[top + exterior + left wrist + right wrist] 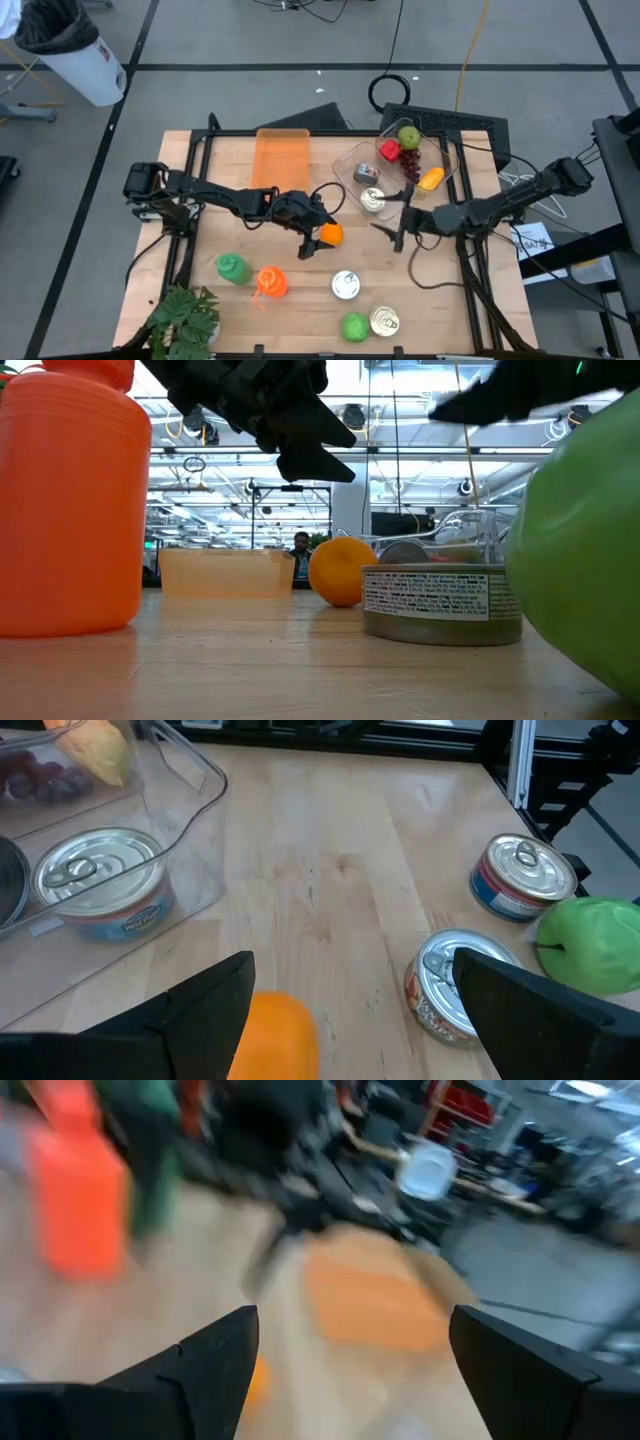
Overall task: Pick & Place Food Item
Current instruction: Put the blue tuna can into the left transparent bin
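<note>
Orange (330, 234) on bare wood mid-table (300, 310), just beside the left gripper (312, 240) with jaws spread wide well above the table, right gripper (399, 232) nearby with jaws open and empty; likely light, firm, smooth and prone to roll, best pinched across its widest middle.

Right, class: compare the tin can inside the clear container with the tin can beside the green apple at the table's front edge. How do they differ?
The can in the clear container sits inside the container's walls; the can by the green apple stands on bare wood. The first has a blue label; the second's lid looks gold-tinted, the first's silver. The first lies at the table's back, the second at the front. Both stand upright, pull-tab lids sealed.
</note>
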